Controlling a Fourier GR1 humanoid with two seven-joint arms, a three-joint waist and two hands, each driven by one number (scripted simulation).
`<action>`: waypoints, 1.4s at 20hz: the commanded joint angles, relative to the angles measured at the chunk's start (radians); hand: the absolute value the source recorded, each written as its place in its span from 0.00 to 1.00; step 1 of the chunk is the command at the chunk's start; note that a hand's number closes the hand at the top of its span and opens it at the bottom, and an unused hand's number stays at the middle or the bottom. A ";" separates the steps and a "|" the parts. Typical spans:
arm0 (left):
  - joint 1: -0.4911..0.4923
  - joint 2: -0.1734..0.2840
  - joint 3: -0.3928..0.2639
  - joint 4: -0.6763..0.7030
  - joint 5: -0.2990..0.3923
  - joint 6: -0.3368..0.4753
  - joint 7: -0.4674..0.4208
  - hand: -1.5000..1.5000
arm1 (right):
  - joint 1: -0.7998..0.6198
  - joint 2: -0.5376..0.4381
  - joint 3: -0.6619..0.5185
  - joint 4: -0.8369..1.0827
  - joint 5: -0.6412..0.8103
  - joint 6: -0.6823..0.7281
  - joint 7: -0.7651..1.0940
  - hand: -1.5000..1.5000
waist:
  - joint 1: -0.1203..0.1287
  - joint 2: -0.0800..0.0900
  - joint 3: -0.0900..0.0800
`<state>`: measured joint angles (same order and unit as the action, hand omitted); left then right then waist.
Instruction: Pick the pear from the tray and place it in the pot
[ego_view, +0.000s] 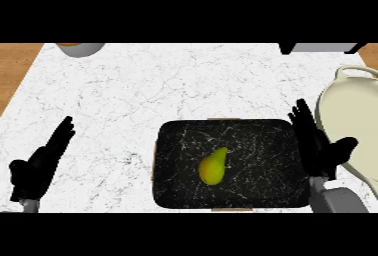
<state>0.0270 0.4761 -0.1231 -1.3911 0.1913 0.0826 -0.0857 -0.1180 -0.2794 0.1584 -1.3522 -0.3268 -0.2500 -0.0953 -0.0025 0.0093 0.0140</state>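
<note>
Pear lies on tray; both robot hands flat, holding nothing.

So the pear is lying on its side roughly in the middle of the tray, a bit toward the near edge. It's yellow-green, greener along its right flank, fat end pointing toward the near edge and narrow stem end tipping up and slightly right, toward the far right corner. Nothing is touching it. The tray is a black square slab with white marbling and rounded corners, sitting flat near the counter's near edge. The pot is sitting past the tray's right edge: cream-coloured, oval, a handle on its far end, partly running out of view.
</note>
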 joint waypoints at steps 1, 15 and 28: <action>-0.038 0.009 0.047 -0.054 0.020 -0.004 0.050 0.50 | 0.047 0.007 -0.015 -0.043 -0.042 0.099 -0.070 1.00 | 0.001 -0.011 -0.013; -0.281 -0.128 0.111 -0.151 0.093 0.129 0.098 0.50 | 0.148 -0.175 -0.071 0.065 0.177 0.310 -0.666 0.00 | -0.006 -0.010 -0.013; -0.291 -0.180 0.114 -0.084 0.057 0.119 0.039 0.50 | 0.099 -0.352 0.118 -0.330 0.439 0.341 -0.077 0.00 | -0.001 -0.010 -0.016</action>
<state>-0.2600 0.3119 -0.0134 -1.5068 0.2613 0.2033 -0.0123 0.0123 -0.6237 0.2092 -1.5658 0.0441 0.0826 -0.3448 -0.0036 -0.0021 -0.0015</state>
